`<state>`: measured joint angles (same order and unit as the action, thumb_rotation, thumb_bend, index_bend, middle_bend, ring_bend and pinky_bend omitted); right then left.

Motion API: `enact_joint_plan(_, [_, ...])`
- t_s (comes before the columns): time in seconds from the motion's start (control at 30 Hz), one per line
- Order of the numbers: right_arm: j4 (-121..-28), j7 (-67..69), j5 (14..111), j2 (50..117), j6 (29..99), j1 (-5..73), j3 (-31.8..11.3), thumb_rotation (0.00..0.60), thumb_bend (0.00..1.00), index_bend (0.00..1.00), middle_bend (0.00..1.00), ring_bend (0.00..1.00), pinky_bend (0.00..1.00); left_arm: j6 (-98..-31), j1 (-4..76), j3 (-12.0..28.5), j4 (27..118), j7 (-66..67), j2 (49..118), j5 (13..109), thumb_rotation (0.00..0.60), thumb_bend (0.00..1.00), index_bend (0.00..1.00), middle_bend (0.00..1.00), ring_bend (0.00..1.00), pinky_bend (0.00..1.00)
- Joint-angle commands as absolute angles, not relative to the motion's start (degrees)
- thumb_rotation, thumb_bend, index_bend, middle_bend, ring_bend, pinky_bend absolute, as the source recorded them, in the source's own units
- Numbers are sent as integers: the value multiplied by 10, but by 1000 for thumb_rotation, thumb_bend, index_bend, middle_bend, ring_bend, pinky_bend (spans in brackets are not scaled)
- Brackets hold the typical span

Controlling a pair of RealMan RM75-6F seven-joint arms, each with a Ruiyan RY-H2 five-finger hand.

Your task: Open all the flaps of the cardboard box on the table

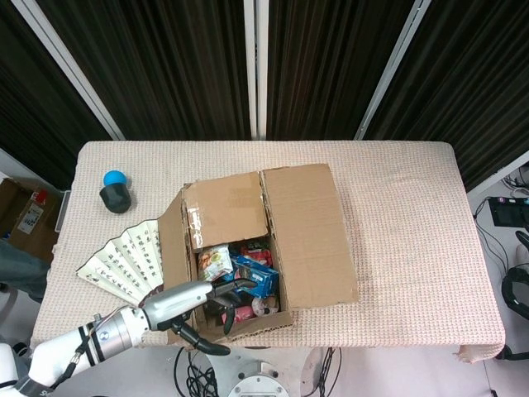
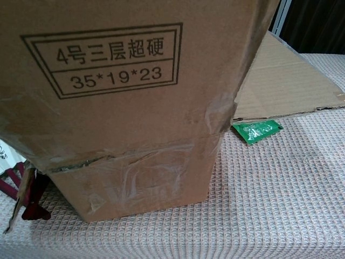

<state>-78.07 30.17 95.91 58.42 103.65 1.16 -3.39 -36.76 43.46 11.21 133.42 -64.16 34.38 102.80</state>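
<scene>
At seven o'clock, left hand (image 1: 192, 303) reaching into cardboard box (image 1: 306, 236), fingers loosely spread, holding nothing, snack packets (image 1: 240, 269) inside.

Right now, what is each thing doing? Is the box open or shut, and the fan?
cardboard box: open on top, snacks showing inside; right flap folded out flat, far flap leaning over the opening.
left hand: fingers over the box's near edge, holding nothing I can see.
paper fan: spread open, lying flat.
green packet: lying flat beside the box.

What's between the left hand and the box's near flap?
Nothing visible. The left hand is already at the cardboard box's near edge, fingers reaching over the near flap into the opening. The paper fan lies off to the side.
</scene>
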Motion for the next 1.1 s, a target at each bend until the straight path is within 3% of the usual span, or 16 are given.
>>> enact_joint_plan(0.03, [-781, 301, 959, 584, 1035, 11, -33, 600, 470, 0, 0, 0, 0, -389, 447, 87, 1311, -675, 326, 1058, 305, 0, 57, 521, 221, 202])
enact_joint_plan(0.37, [-784, 296, 960, 586, 1026, 13, -32, 600, 470, 0, 0, 0, 0, -400, 476, 56, 1280, -722, 331, 1069, 305, 0, 57, 518, 221, 201])
enact_joint_plan(0.6, [-799, 269, 972, 583, 1017, 20, -30, 600, 472, 0, 0, 0, 0, -451, 437, 67, 1260, -558, 350, 985, 306, 25, 58, 317, 155, 200])
enact_joint_plan(0.73, [-816, 257, 976, 577, 1012, 25, -31, 600, 471, 0, 0, 0, 0, -483, 407, 72, 1257, -412, 381, 908, 315, 27, 59, 266, 151, 199])
enact_joint_plan(0.87, [-826, 249, 976, 574, 1009, 27, -33, 600, 471, 0, 0, 0, 0, -525, 395, 85, 1243, -267, 432, 831, 415, 27, 60, 224, 142, 199])
enact_joint_plan(1.1, [-847, 239, 975, 562, 1019, 25, -39, 600, 471, 0, 0, 0, 0, -577, 426, 100, 1176, 34, 597, 726, 563, 27, 60, 123, 86, 189])
